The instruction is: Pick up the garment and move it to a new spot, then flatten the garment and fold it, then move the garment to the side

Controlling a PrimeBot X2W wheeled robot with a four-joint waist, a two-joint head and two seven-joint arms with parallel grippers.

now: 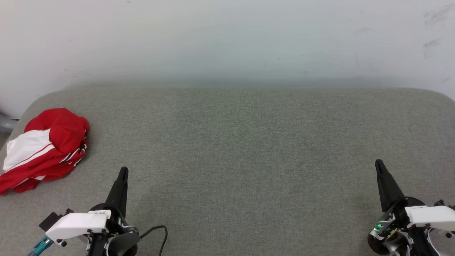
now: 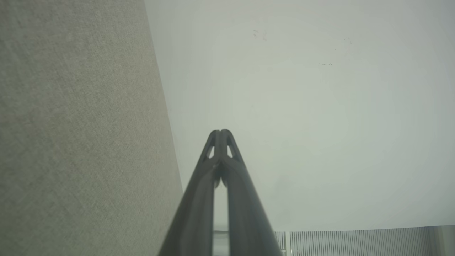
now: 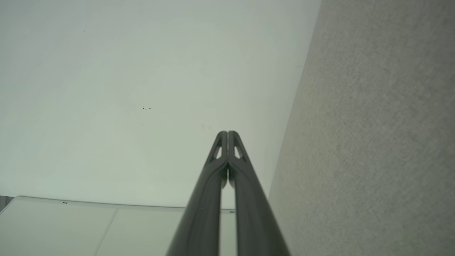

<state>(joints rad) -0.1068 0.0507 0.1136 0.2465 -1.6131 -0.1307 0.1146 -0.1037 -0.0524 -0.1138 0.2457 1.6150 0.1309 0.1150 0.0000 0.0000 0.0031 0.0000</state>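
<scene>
**Position of item.** The red short-sleeved sports jersey with white sleeves and striped trim (image 1: pixel 46 149) is found at the far left edge of the grey fabric-covered desk (image 1: pixel 249 149). It is bunched into a rumpled heap. One white sleeve panel is turned upward, and a trace of black-and-white lettering is seen at its right side. A pale wall (image 1: pixel 227 39) is noted behind the desk.

**Grippers.** The left gripper (image 1: pixel 123 171) is seen at the lower left, near the jersey but apart from it. Its two long dark fingers are pressed together with nothing between them. The right gripper (image 1: pixel 378 164) is seen at the lower right, well apart from the jersey, with its fingers likewise closed tip to tip and empty. This is borne out by both wrist views, in which the tips are seen meeting against the wall.

**Assessment.** The jersey is not gripped and not spread flat, and no tidy fold is evident. The task is judged to be at its outset. Pickup, relocation, flattening, folding and setting aside are all judged outstanding. Whether a loose fold is concealed within the heap cannot be told.
</scene>
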